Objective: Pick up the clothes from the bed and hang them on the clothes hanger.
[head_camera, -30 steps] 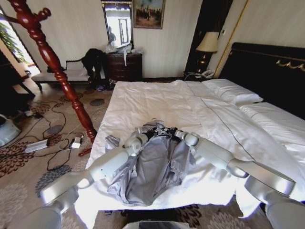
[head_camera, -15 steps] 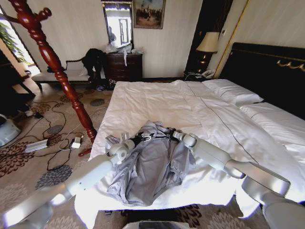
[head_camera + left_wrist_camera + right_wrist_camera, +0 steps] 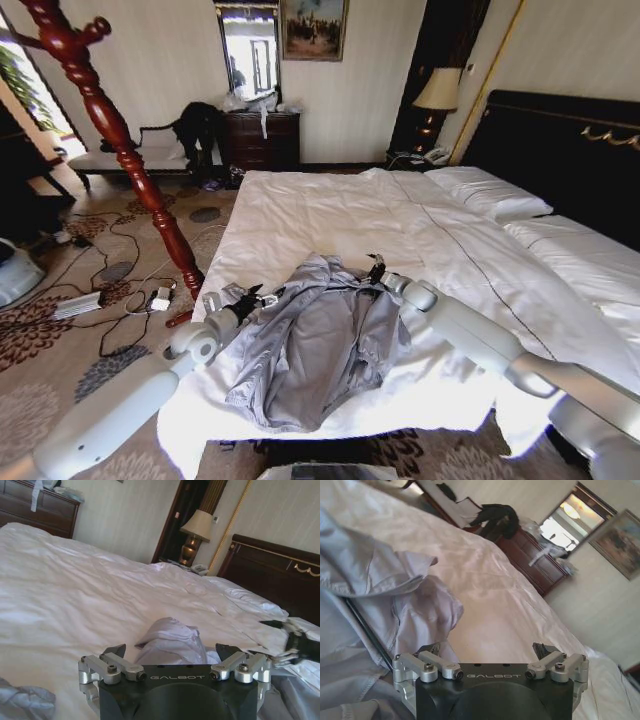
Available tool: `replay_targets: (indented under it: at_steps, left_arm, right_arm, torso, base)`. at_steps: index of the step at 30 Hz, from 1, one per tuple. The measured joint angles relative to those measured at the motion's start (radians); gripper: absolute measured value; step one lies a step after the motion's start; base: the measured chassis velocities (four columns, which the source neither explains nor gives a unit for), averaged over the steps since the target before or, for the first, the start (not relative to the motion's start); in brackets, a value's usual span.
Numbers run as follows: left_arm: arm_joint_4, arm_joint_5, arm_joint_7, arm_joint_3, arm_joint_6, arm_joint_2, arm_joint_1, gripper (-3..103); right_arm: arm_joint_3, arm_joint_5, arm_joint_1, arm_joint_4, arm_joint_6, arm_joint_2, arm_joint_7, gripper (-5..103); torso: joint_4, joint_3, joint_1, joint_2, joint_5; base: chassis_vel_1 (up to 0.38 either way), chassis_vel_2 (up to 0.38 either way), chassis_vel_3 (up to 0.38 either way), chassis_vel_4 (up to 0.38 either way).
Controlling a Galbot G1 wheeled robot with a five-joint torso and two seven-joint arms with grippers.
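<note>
Jacket [image 3: 320, 340]: spread on the bed [image 3: 330, 215], near its foot edge.
Left claw [image 3: 258, 297]: at the jacket's left shoulder.
Right claw [image 3: 374, 271]: at its right shoulder.
Pole stand [image 3: 120, 150]: on the floor, left of the bed.

The only lettering I can read is the brand word "GALBOT", and I get it twice. On my left wrist feed it stands in pale capitals across the black housing of the left gripper [image 3: 170, 655], centred at six o'clock, between the two silver finger linkages. On my right wrist feed the same word sits in the same spot on the black body of the right gripper [image 3: 489, 652], again at six o'clock. From the head camera I make out no legible writing on anything in the room; the framed picture [image 3: 312, 28] at twelve o'clock carries nothing I can read.
</note>
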Motion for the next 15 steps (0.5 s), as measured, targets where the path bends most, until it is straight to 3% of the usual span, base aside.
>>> replay_targets:
  at_steps: [6, 10, 12, 15]
  left_arm:
    - [0.013, -0.013, 0.000, -0.023, 0.019, 0.030, 0.008, 100]
    - [0.038, -0.018, 0.061, -0.061, 0.007, 0.063, 0.037, 100]
    - [0.064, -0.018, 0.087, -0.055, -0.001, 0.061, 0.021, 100]
    - [0.160, -0.018, 0.148, -0.015, -0.017, 0.034, -0.053, 100]
  right_arm:
    - [0.132, 0.093, -0.103, 0.149, -0.049, -0.080, 0.026, 100]
    - [0.214, 0.146, -0.166, 0.278, -0.048, -0.109, 0.088, 100]
    - [0.256, 0.152, -0.201, 0.310, -0.048, -0.127, 0.102, 100]
    - [0.450, 0.190, -0.404, 0.424, -0.045, -0.193, 0.135, 100]
  torso:
    - [-0.0014, 0.000, 0.000, 0.000, -0.0006]
    - [0.0022, 0.000, 0.000, 0.000, 0.0000]
    - [0.0025, 0.000, 0.000, 0.000, -0.0004]
    - [-0.0010, 0.000, 0.000, 0.000, -0.0004]
  base:
    - [0.000, 0.000, 0.000, 0.000]
    - [0.000, 0.000, 0.000, 0.000]
    - [0.000, 0.000, 0.000, 0.000]
    - [0.000, 0.000, 0.000, 0.000]
